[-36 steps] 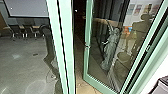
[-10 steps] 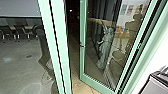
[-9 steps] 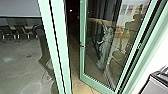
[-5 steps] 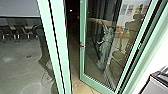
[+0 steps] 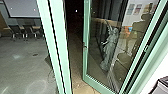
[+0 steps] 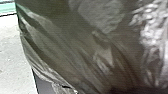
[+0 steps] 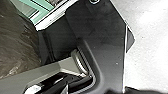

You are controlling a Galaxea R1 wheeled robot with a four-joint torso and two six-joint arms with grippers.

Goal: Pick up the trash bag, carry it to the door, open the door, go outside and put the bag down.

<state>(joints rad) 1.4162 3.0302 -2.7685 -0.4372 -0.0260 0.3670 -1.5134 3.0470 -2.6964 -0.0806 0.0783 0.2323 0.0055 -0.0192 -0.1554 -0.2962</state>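
Observation:
Part way open stands the green-framed glass door [image 5: 86, 60], with dark space between it and the green post [image 5: 58, 45] on its left. A brown, shiny trash bag [image 6: 75, 47] bulges close to the camera in the left wrist view, its plastic creased. The same kind of brown plastic, the trash bag [image 7: 17, 42], shows in the right wrist view beside the robot's dark plate and jointed bar. How either gripper holds or touches the bag cannot be told.
Through the glass, a statue [image 5: 110, 48] and wall pictures [image 5: 133, 9] show. Chairs [image 5: 17, 31] and a large screen [image 5: 25, 8] lie beyond grey floor [image 5: 25, 62] at left. Tan paving [image 5: 83, 88] lies at the door's foot. A dark-topped object [image 5: 162, 86] is at lower right.
The head camera has shifted, first one way and then partly back. The tall dark shape beside the left post has mostly gone from sight.

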